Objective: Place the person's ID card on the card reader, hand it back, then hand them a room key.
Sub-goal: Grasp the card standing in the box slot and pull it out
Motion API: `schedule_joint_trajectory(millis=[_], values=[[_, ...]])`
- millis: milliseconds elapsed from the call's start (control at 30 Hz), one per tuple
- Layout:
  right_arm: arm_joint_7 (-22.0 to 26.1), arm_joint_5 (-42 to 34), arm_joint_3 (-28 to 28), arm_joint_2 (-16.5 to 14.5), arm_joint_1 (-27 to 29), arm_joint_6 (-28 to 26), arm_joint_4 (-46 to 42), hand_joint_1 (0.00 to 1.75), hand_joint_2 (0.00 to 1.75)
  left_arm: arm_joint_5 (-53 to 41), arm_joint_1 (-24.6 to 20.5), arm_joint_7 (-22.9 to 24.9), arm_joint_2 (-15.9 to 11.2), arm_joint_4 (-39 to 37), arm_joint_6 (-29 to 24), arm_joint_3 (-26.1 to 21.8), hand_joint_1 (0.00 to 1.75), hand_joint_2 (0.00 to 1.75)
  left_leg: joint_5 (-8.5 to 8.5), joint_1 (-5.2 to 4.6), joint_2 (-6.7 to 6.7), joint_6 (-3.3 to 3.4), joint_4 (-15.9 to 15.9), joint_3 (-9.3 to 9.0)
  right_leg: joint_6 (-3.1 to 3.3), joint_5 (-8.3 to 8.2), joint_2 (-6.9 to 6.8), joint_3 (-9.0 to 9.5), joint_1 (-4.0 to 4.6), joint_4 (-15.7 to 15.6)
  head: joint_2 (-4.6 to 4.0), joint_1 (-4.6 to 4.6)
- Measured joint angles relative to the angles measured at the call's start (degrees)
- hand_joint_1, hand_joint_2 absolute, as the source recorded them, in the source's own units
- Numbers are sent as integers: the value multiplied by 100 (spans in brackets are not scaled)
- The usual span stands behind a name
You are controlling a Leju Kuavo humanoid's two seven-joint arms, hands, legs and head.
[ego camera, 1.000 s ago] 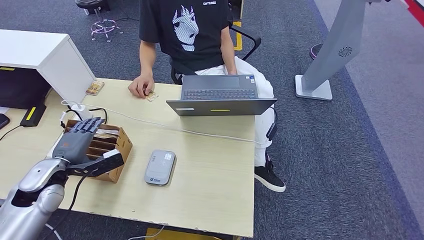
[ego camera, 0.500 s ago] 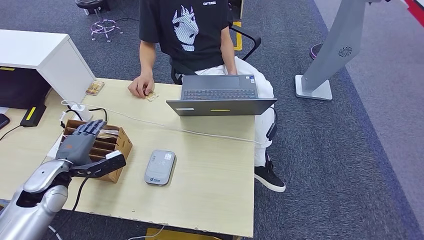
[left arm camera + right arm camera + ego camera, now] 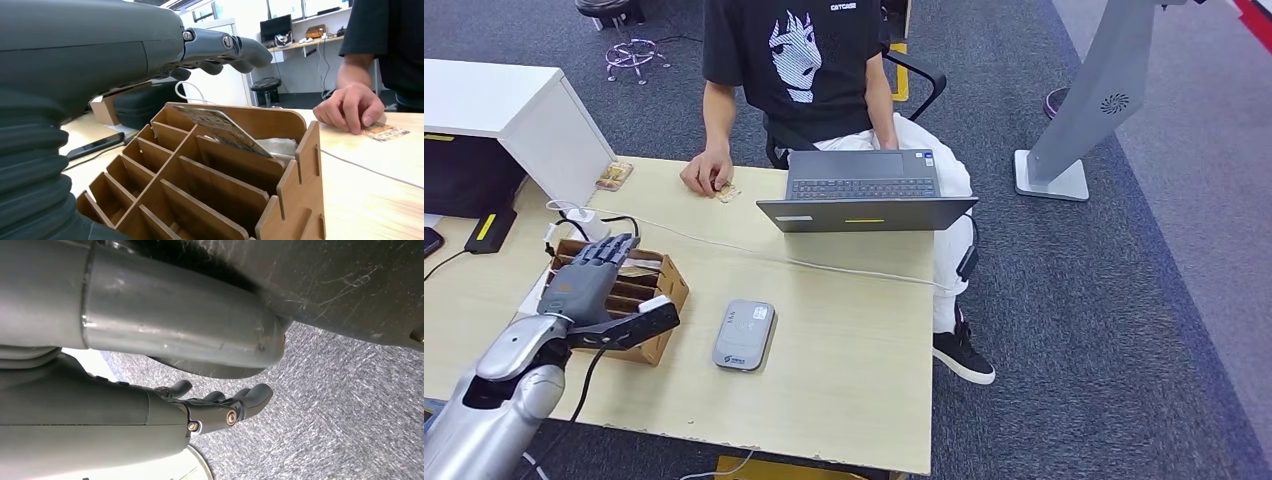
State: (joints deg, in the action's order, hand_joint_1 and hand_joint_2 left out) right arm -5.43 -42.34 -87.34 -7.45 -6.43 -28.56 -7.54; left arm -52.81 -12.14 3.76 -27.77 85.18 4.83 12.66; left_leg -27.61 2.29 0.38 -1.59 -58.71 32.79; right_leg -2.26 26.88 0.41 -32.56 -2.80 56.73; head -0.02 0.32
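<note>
- Grey office carpet surrounds a pale wooden desk (image 3: 844, 390); a person (image 3: 799, 70) sits at its far side behind an open laptop (image 3: 864, 195).
- Landmark: the card reader (image 3: 745, 334), flat grey, lying mid-desk.
- Your left hand (image 3: 584, 285) hovers over the wooden slotted organizer (image 3: 649, 290) just left of the reader, fingers extended and spread, holding nothing.
- A card (image 3: 220, 127) leans tilted in the organizer's far slot, under the fingers (image 3: 235, 50); likely the room key.
- The ID card (image 3: 728, 192) lies flat beyond the reader, at the person's hand (image 3: 706, 172), well apart from your left hand.
- Your right hand (image 3: 220, 407) hangs over carpet, fingers loosely apart, empty; the left is nearer.
</note>
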Motion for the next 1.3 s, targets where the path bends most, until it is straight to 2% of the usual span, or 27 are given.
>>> schedule_joint_trajectory(millis=[233,267,400,767,1300], values=[[-2,7,-2,-1,0,-24,0,0,0,-144,-82,51,32,-2,-55,1,0,175,0,0,-1,0,0,0,0,0,-1,0,0,0,0,-1],[-3,8,-2,-1,0,-25,0,0,0,-163,-110,54,36,-2,-59,2,4,175,0,0,-1,0,0,0,0,0,-1,0,0,0,0,-1],[-10,8,-2,-1,1,-25,0,0,0,-204,-219,76,51,-2,-68,2,175,175,0,0,-1,0,0,0,0,0,-1,0,0,0,0,0],[-8,13,-4,-1,3,-39,0,0,0,-322,-277,192,163,-2,-231,2,175,175,0,0,0,0,0,1,0,0,0,0,0,0,0,-1],[15,41,-4,-3,16,-55,0,0,0,-280,-210,212,141,23,-297,-54,175,175,0,0,0,0,0,2,0,0,0,2,0,1,0,-1]])
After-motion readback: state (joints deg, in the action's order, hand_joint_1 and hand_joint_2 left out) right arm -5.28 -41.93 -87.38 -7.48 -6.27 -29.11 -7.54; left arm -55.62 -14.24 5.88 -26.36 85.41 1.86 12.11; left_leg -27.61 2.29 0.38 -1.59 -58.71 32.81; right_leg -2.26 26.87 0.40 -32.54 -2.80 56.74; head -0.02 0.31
